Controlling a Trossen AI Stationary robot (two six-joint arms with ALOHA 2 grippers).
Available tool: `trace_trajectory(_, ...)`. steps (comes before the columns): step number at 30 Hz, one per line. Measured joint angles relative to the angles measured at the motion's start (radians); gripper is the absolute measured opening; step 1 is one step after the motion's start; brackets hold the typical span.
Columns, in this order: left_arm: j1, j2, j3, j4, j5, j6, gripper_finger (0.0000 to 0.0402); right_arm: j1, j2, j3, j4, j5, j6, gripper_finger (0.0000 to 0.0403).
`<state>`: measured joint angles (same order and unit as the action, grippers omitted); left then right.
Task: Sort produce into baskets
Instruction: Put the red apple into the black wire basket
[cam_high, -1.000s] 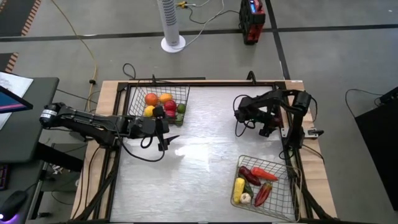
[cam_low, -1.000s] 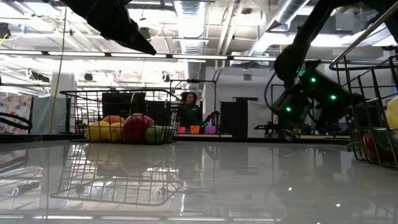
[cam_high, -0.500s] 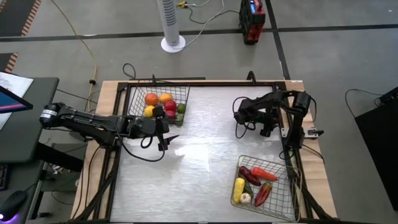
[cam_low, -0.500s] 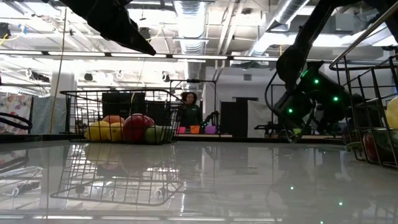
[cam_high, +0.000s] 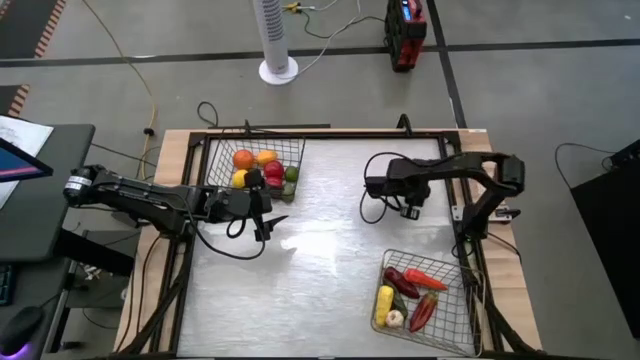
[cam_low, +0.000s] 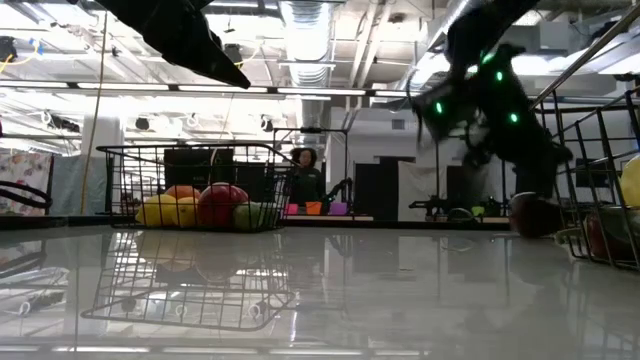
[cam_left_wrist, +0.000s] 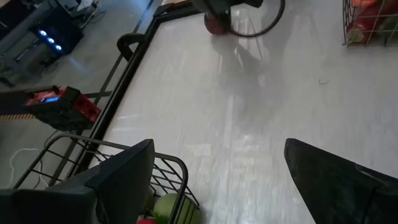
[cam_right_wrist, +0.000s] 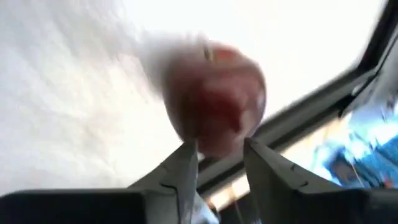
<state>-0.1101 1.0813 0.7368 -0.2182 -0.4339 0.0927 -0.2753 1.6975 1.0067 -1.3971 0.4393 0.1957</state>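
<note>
Apple (cam_right_wrist: 214, 96) beyond right hand (cam_right_wrist: 219, 163), bare table (cam_high: 330, 250) around.

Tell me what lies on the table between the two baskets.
Nothing lies there. In the high view the tabletop is bare between the fruit basket and the vegetable basket.

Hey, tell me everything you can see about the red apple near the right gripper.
The red apple is a small, round toy fruit, deep red with darker shading and a short stem on top, smooth like plastic. It appears to rest alone on the pale table, toward the far right side, outside both baskets. The right gripper sits just short of it, pointing at it; the blur hides whether the two touch. From the low view it looks dark and whole, near the right basket.
</note>
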Motion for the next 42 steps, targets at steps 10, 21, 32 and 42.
trace_trajectory(10, -0.001, 0.000, 0.000, 0.001, 0.003, -0.007, 0.0347, 0.046, -0.217, 0.042, 0.123, -0.108, 0.021, 0.0161)
trace_trajectory(21, -0.001, 0.000, 0.000, -0.001, 0.023, -0.007, 0.0347, -0.084, -0.318, -0.035, 0.193, -0.229, 0.156, 0.0343)
trace_trajectory(32, -0.001, 0.000, 0.000, -0.011, 0.032, -0.008, 0.0347, -0.143, -0.344, -0.204, 0.327, -0.149, 0.214, 0.0374)
trace_trajectory(42, -0.001, 0.000, 0.000, -0.011, 0.032, -0.010, 0.0347, -0.142, -0.339, -0.264, 0.413, -0.131, 0.248, 0.0371)
